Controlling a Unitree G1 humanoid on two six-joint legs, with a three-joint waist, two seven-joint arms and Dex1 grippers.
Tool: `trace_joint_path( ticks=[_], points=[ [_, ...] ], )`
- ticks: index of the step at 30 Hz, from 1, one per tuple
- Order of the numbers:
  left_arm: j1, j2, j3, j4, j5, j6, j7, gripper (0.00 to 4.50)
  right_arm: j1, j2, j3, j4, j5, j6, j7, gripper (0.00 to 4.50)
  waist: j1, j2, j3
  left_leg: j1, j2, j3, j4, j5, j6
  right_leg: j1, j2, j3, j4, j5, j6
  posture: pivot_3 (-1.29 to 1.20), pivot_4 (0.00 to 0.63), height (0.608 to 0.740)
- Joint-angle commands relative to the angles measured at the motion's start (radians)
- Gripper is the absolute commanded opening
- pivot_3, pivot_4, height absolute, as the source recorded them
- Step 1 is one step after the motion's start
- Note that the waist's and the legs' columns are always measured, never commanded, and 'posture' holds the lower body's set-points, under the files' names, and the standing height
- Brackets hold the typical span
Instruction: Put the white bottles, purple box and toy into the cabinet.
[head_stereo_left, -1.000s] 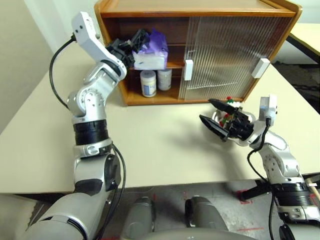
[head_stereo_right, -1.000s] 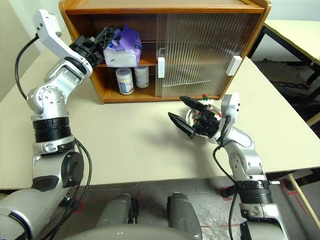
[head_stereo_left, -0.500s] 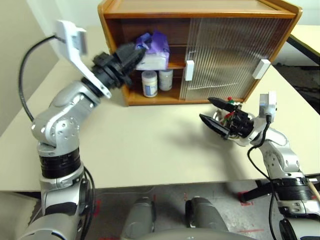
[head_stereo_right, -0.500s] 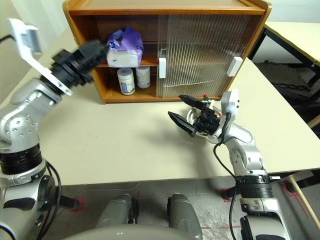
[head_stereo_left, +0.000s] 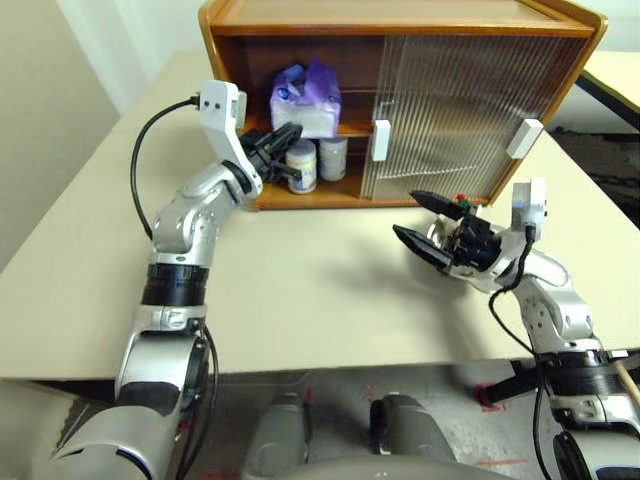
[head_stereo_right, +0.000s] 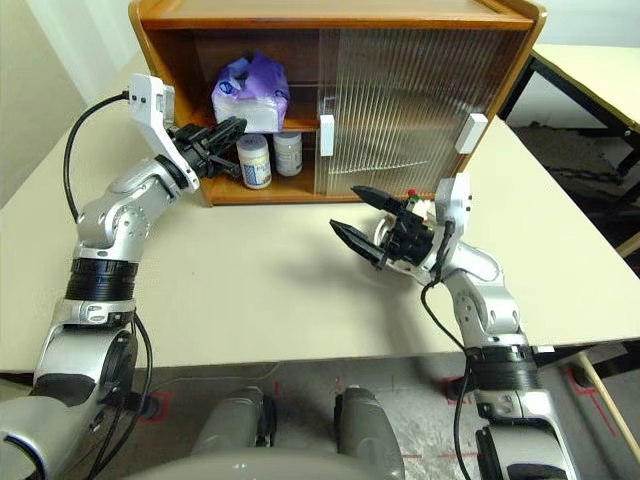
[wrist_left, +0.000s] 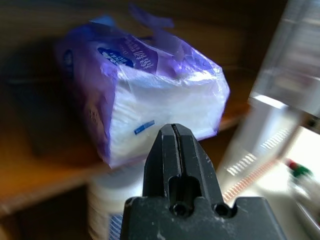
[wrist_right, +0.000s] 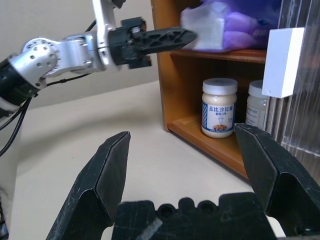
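2 white bottles (head_stereo_left: 312, 163) fill the cabinet's (head_stereo_left: 400, 20) open half.

I read surface: cream table (head_stereo_left: 300, 290) | on it: orange-brown cabinet (head_stereo_left: 400, 20) at far edge, left side open, ribbed door across right | inner shelf (head_stereo_right: 300, 124): purple box (head_stereo_left: 305, 100) | cabinet floor: two white bottles (head_stereo_left: 300, 166), side by side | table, before cabinet: toy (head_stereo_right: 418, 205), partly hidden.
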Motion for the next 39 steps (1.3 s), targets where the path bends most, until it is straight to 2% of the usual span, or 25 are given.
trace_joint_path(
  ticks=[1,5,8,15,20,26,27,30,36,39],
  points=[
    [-0.082,-0.029,0.011,0.174,0.057,-0.102,0.009,0.02,0.005,-0.001,0.001,-0.021,-0.004,-0.003,-0.006,4.50,0.002,0.000,0.000,0.000,0.000,0.000,0.000,0.000,0.000,0.000,0.000,0.000,0.000,0.000,0.000,0.04,0.002,0.740],
    [-0.156,-0.066,0.005,0.327,0.095,-0.197,-0.009,0.02,0.000,-0.003,0.004,-0.026,-0.002,0.001,-0.012,4.50,0.006,-0.001,0.000,0.000,0.000,0.000,0.000,0.000,0.000,0.001,-0.001,-0.001,0.000,0.001,0.003,0.04,0.003,0.740],
    [-0.164,-0.087,0.008,0.330,0.095,-0.229,-0.037,0.02,-0.002,-0.005,0.004,-0.031,-0.002,0.004,-0.016,4.50,-0.001,-0.001,0.000,0.000,0.000,0.000,0.001,0.001,0.000,0.001,-0.001,-0.001,-0.001,0.004,0.003,0.04,0.003,0.740],
    [-0.024,-0.077,0.012,0.070,0.070,-0.113,-0.036,0.02,0.005,-0.008,-0.001,-0.028,0.004,0.003,-0.013,4.50,-0.027,0.000,-0.001,0.001,0.001,0.000,0.001,0.001,0.000,-0.001,0.000,-0.001,0.000,0.005,0.001,0.06,0.007,0.740],
    [0.044,-0.065,0.013,-0.090,0.050,-0.040,-0.038,0.02,-0.025,0.001,-0.002,-0.002,0.007,-0.001,-0.012,4.50,-0.025,0.000,-0.001,-0.001,0.001,-0.001,0.001,0.002,0.001,-0.001,0.001,0.000,0.000,0.005,0.000,0.08,0.008,0.740],
    [0.211,0.026,0.024,-0.346,-0.032,0.001,-0.168,0.02,-0.080,0.002,-0.042,0.043,-0.002,0.007,-0.086,4.50,-0.026,0.000,-0.001,-0.001,0.001,-0.001,0.000,0.001,0.000,-0.001,0.000,0.000,0.000,0.005,-0.001,0.08,0.009,0.740],
    [0.237,0.043,0.030,-0.367,-0.042,0.000,-0.185,0.19,-0.090,0.003,-0.046,0.049,-0.001,0.012,-0.097,4.50,-0.024,0.000,-0.001,0.000,0.001,0.000,0.000,0.001,0.000,-0.002,0.000,0.000,0.000,0.004,-0.001,0.08,0.009,0.740],
    [0.322,0.100,0.072,-0.420,-0.086,-0.011,-0.249,0.94,-0.132,0.004,-0.068,0.093,-0.002,0.020,-0.133,3.85,-0.024,0.000,-0.001,0.000,0.001,0.000,0.000,0.001,0.000,-0.002,0.000,0.000,0.001,0.004,-0.003,0.10,0.012,0.740],
    [0.445,0.192,0.090,-0.467,-0.109,-0.049,-0.371,3.26,-0.211,0.013,-0.075,0.212,-0.033,0.001,-0.163,1.63,-0.020,0.000,-0.001,0.001,0.002,0.000,0.000,0.001,0.000,-0.001,-0.001,-0.001,0.001,0.004,-0.003,0.12,0.012,0.740],
    [0.489,0.206,0.098,-0.497,-0.128,-0.058,-0.405,4.39,-0.253,0.027,-0.066,0.278,-0.055,-0.019,-0.162,0.54,-0.018,0.000,-0.001,0.001,0.002,0.000,0.000,0.001,0.000,-0.001,-0.001,-0.001,0.001,0.004,-0.004,0.13,0.010,0.740]
  ],
)
